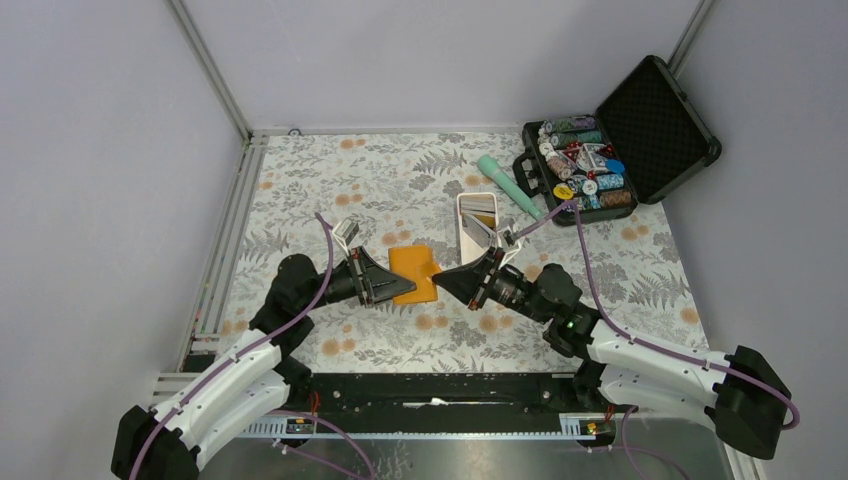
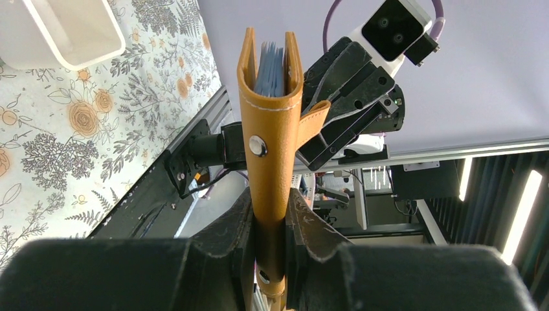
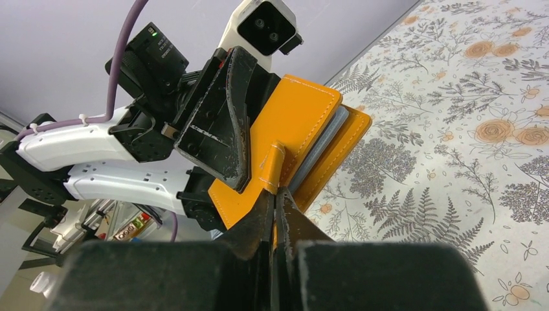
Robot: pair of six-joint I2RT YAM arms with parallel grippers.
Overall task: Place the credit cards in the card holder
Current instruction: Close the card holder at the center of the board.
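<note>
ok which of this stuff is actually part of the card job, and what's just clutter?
Job: card holder, clamped in left gripper, snap tab pinched by right gripper; credit cards, apparently those in the white tray.
Lying about: open case of poker chips, teal cylinder beside it.
</note>
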